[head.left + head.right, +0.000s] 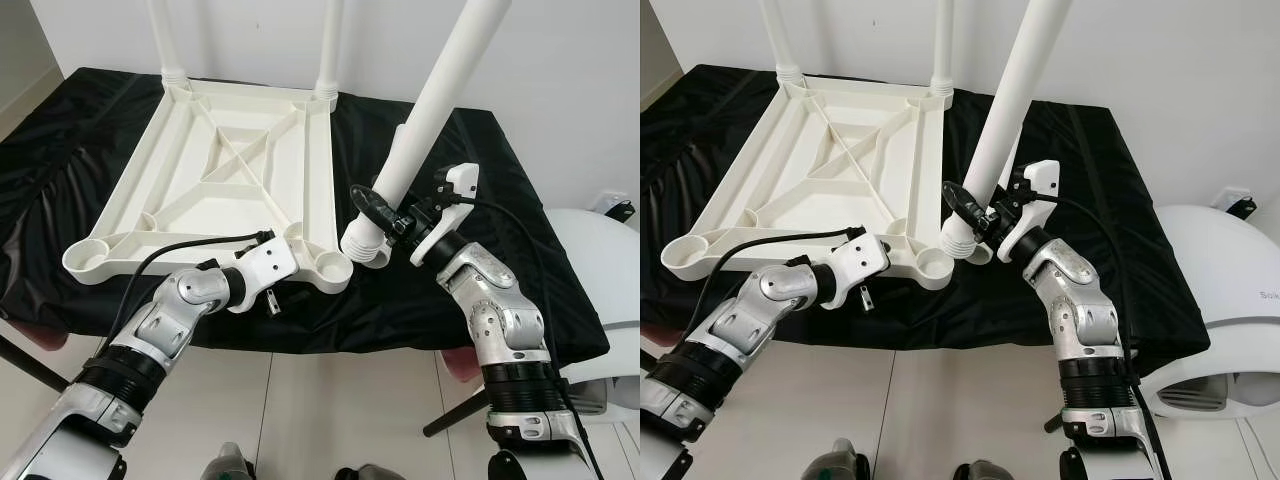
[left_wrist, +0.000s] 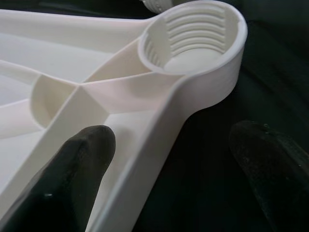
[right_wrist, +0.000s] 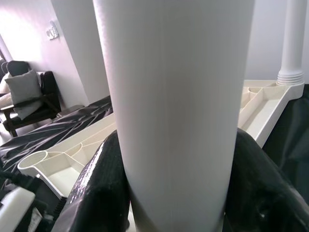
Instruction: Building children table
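Right pincer [image 1: 385,215] clamps a smooth white tubular leg [image 1: 420,130]; left pincer [image 2: 169,159] gapes, seemingly straddling the ribbed tabletop [image 1: 230,170] rim.

A black cloth [image 1: 480,150] covers the surface, creased and hanging over its near edge. Beyond the right edge stands a rounded white appliance [image 1: 1230,300] on the pale tiled floor [image 1: 340,410]. A white wall [image 1: 560,60] runs behind the far edge. A dark armchair with a grey cushion [image 3: 21,89] sits well off to the left.
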{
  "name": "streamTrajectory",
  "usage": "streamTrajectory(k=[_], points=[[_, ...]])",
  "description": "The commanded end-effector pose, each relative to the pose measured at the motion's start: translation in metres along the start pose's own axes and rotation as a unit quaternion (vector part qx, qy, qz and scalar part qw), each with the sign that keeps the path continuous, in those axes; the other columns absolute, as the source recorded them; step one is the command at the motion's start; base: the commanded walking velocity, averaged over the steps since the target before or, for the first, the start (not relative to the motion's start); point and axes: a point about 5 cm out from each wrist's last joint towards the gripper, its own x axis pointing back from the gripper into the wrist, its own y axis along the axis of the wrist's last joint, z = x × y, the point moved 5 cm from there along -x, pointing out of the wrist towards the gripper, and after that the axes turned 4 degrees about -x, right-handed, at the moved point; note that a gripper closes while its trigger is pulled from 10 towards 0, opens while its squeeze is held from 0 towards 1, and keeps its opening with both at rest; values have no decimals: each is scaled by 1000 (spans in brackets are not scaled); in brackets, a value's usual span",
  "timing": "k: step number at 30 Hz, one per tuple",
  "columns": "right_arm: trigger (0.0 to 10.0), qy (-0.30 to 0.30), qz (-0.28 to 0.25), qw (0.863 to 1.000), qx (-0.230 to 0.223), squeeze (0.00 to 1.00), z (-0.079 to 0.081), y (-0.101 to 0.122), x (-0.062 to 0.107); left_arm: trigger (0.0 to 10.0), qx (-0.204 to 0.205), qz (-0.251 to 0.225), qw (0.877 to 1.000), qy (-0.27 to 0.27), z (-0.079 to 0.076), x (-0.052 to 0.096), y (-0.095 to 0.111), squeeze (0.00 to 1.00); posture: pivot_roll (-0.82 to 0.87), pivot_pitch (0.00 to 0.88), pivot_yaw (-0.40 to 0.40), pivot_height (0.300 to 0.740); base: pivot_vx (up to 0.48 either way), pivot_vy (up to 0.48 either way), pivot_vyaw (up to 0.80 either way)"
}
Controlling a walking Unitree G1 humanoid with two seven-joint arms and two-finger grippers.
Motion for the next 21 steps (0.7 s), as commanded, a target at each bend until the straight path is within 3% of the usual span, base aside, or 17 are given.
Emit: streamTrajectory(k=[1,5,8,13,21], points=[[10000,15,-4,1000,5,0,4,5,-4,10000,-10,6,1000,-9,0,-3,-1,0,54,25,-60,740,0,0,0],[10000,19,-3,1000,6,0,5,5,-5,10000,0,10,1000,-8,2,-6,-3,0,56,26,-62,740,0,0,0],[10000,24,-2,1000,7,0,6,6,-7,10000,25,41,999,-4,7,-10,-16,0,61,29,-64,740,0,0,0],[10000,28,-2,1000,8,0,8,6,-8,10000,22,83,996,-1,12,-9,-31,0,59,34,-60,740,0,0,0],[10000,26,-4,1000,9,0,8,7,-8,10000,19,110,994,6,23,-5,-41,0,55,35,-52,740,0,0,0]])
